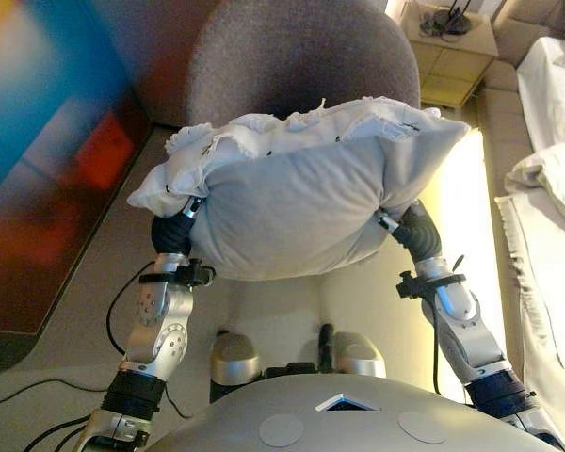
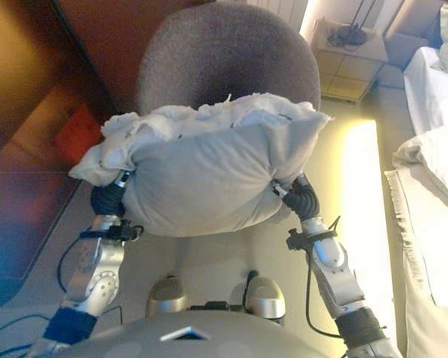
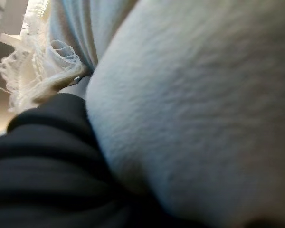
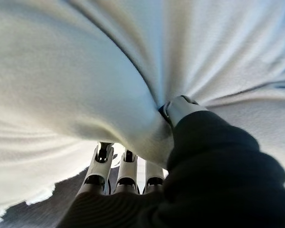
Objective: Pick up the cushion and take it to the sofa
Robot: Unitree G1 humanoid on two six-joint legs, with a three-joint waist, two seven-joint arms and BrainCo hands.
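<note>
A light grey cushion (image 1: 292,202) with a white frilled edge is held up between my two hands, in front of my chest. It hangs just before a round grey upholstered seat (image 1: 301,56). My left hand (image 1: 174,231) is against the cushion's left end, and the cushion hides its fingers, also in the left wrist view (image 3: 47,156). My right hand (image 1: 414,229) is at the cushion's right end. In the right wrist view its thumb (image 4: 180,108) digs into the fabric (image 4: 85,61) and its fingers (image 4: 127,173) reach under, pinching a fold.
A small bedside cabinet (image 1: 449,47) with cables on top stands at the back right. A bed with white linen (image 1: 551,169) runs along the right side. A dark reddish panel (image 1: 66,169) lines the left.
</note>
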